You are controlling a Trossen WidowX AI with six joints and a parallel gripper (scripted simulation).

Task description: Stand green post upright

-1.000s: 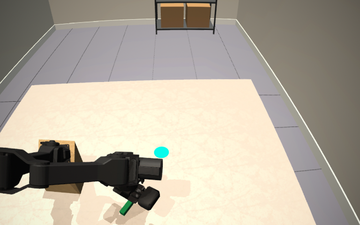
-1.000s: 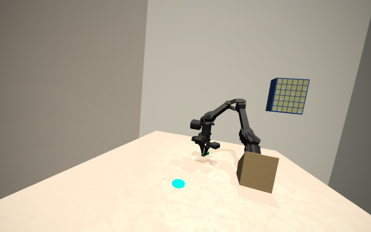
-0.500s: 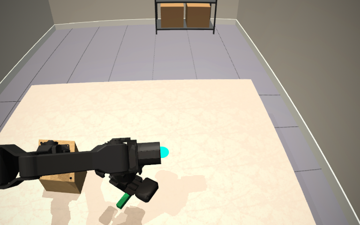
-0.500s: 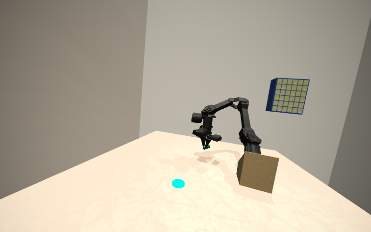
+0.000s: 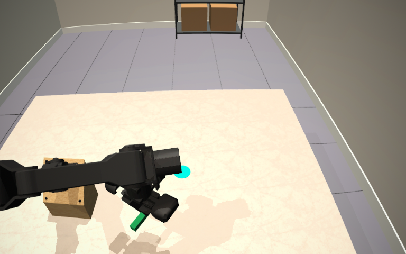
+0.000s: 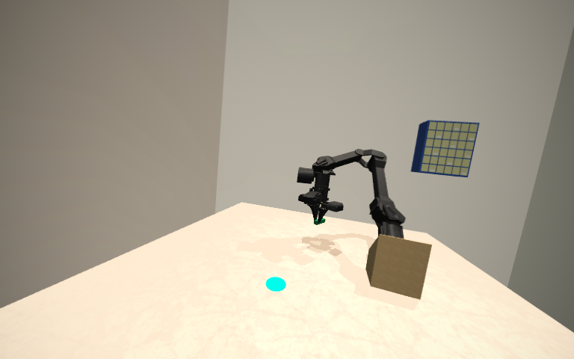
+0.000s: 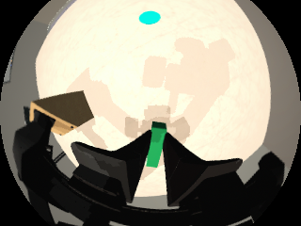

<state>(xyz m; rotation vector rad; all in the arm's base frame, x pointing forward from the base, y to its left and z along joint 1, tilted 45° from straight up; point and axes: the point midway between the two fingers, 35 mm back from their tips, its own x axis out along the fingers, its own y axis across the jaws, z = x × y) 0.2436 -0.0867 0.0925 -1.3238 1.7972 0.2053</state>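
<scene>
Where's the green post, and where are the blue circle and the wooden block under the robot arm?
green post (image 5: pixel 137 222) (image 7: pixel 156 148): top view, its free end; wrist view, its long side
cyan circle (image 6: pixel 276 283): exterior view, its middle
wooden block (image 6: pixel 400 267): exterior view, its broad side

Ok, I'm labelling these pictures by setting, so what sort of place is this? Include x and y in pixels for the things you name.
Probably a robot workcell or storeroom: an arm (image 5: pixel 122 172) (image 6: pixel 353 158) on a wooden block (image 5: pixel 67 209) (image 6: pixel 402 266) (image 7: pixel 66 108), and a metal shelf rack (image 5: pixel 208 33) holding brown boxes (image 5: pixel 194 18).
</scene>
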